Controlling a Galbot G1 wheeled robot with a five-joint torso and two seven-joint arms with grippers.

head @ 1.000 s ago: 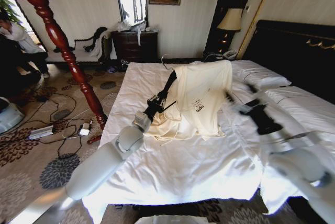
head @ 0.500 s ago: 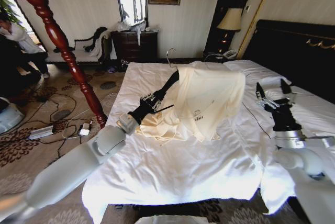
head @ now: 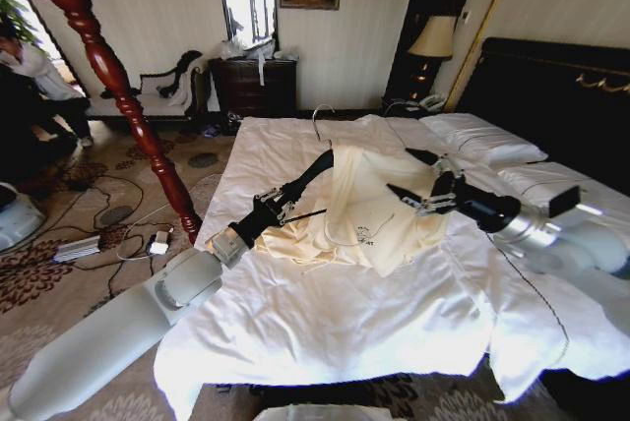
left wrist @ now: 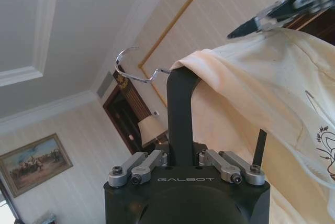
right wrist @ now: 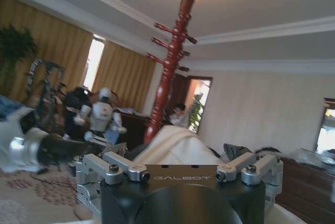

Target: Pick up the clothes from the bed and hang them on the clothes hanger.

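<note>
Left gripper (head: 272, 207) is clamped on the black arm of the hanger (head: 313, 164), held low over the bed (head: 325, 323) with the fabric still partly resting on the sheets. In the left wrist view the fingers (left wrist: 144, 164) sit tight either side of that black bar, which rises straight out from between them, and the silver hook (left wrist: 132, 63) curls off at the far end of the bar from the fingers. Holding it low on one arm leaves the rest of the frame clear for the cloth.

The shirt (head: 379, 210) is draped over the hanger's far shoulder and spills down the side away from the left fingers, its lower folds resting on the white duvet. So it's on the hanger, but bunched and lopsided, I'd say, not yet sitting square.

Right gripper (head: 418, 181) is in over the shirt, spread wide, one fingertip just above the fabric's upper edge and the other down against the cloth. Nothing is between them. That looks like a reach to tug or spread the shoulder across.

The wooden coat stand (head: 108, 67) is well off to the left of both grippers, on the carpet
</note>
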